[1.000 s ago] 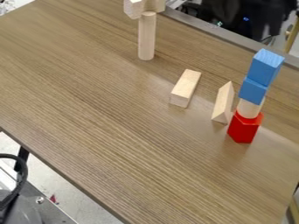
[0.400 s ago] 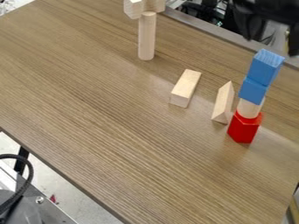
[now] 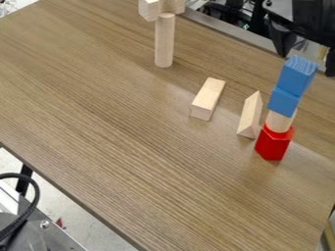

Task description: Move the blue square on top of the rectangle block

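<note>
End effector partly beyond view

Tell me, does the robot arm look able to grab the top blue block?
Probably yes. The gripper hangs close by the block with its fingers apart, and nothing sits on the block. The lower blue block is right beneath, so a low grip might catch it too.

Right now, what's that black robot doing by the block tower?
The robot's gripper hangs open at the tower's top, seemingly ready to grab the top blue block. That block sits on another blue block, above a pale wooden piece and a red block. The wooden rectangle block lies on the table without any blue block on it.
</note>
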Available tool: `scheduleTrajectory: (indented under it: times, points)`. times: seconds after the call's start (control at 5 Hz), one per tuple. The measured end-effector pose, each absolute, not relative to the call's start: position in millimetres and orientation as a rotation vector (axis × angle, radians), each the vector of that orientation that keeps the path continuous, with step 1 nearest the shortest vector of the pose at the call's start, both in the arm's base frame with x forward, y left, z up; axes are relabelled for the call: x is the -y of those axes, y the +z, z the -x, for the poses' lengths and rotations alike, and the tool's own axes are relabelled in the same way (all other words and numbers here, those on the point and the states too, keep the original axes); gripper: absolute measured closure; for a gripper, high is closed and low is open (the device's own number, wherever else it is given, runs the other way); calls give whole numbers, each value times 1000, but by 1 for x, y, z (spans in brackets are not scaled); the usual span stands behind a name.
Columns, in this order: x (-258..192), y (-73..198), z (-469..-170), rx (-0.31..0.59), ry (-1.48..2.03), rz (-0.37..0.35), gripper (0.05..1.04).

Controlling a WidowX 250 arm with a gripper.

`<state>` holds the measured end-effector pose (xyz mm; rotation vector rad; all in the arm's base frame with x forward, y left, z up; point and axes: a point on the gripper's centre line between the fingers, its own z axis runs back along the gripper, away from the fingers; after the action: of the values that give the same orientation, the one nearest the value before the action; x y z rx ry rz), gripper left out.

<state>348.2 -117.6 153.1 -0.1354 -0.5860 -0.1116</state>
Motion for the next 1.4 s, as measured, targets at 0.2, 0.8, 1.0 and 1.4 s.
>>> scheduleTrajectory:
  times: [0.2,0.8,1.0,1.4]
  points:
    - [118,146,-344,578,-99,124,133]
    - [119,146,-337,571,-76,137,509]
    - [117,157,-335,587,-68,163,509]
    - [67,173,-351,628,95,140,509]
